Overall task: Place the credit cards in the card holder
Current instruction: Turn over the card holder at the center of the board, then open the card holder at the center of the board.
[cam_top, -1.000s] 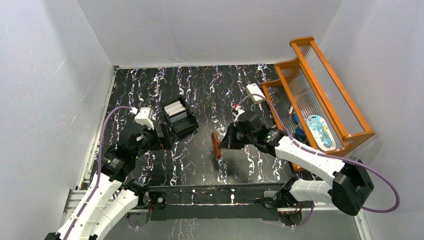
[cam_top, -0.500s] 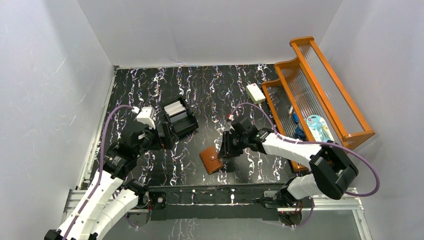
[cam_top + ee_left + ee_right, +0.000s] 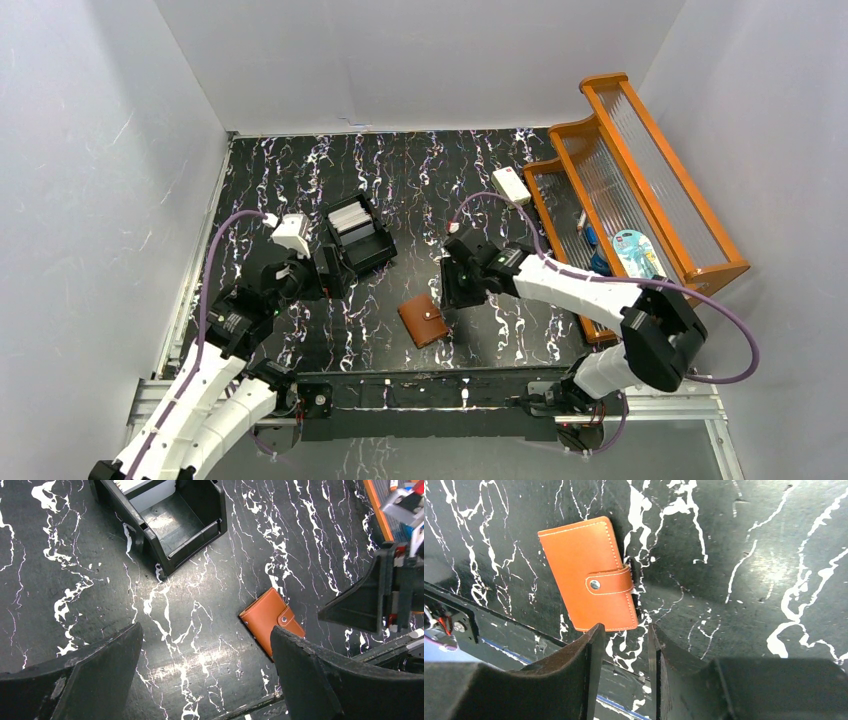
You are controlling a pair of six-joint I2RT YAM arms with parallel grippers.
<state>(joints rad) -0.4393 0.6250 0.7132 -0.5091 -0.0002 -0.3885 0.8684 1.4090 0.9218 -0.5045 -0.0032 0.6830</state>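
Note:
The card holder (image 3: 424,320) is a brown leather wallet lying flat and snapped closed on the black marbled table near its front edge, also seen in the left wrist view (image 3: 267,620). My right gripper (image 3: 455,288) hovers just beyond it, open. In the right wrist view the card holder (image 3: 586,587) lies ahead of the right gripper (image 3: 624,627), and nothing sits between the fingers. My left gripper (image 3: 328,272) is wide open and empty over bare table (image 3: 205,630). Pale credit cards (image 3: 350,214) stand in the rear compartment of a black box (image 3: 372,250).
The black box (image 3: 192,552) has an empty front compartment. A white block with a red mark (image 3: 511,186) lies by an orange wooden rack (image 3: 640,200) along the right side. A metal rail (image 3: 420,385) borders the near table edge. White walls enclose the table.
My right gripper carried the card holder down from an upright hold, laid it flat on the table, opened and drew back slightly. The left arm has not moved.

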